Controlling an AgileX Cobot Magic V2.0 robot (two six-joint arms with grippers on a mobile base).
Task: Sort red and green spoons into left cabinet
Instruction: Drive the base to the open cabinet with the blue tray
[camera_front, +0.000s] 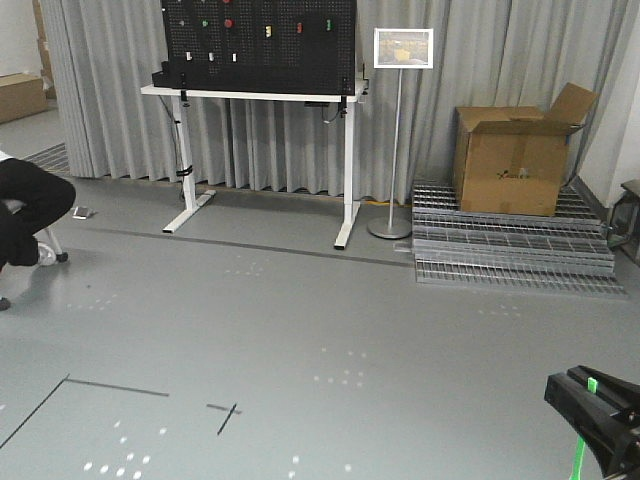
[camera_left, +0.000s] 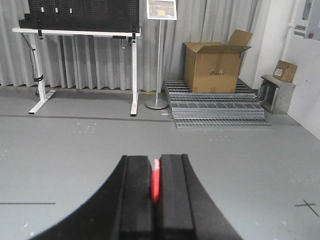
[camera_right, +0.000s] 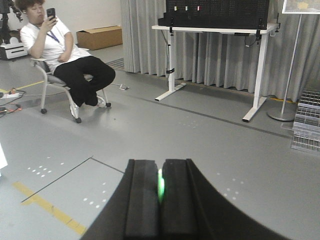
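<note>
Fingers (camera_left: 137, 195) of the left gripper (camera_left: 155, 162) are pressed almost together, with a thin bright red plastic spoon (camera_left: 155, 181) showing as a narrow strip in the slit between them, low in the centre of the left wrist view. Fingers (camera_right: 142, 200) of the right gripper (camera_right: 160, 165) hold a thin bright green plastic spoon (camera_right: 160, 184) the same way; in the front view its handle hangs down at the lower right corner. Both wrist views look across the grey floor (camera_left: 100, 135), and the left cabinet is in no view. I judge this the carrying step: next, the robot must face the cabinet and bring each spoon inside it before release.
</note>
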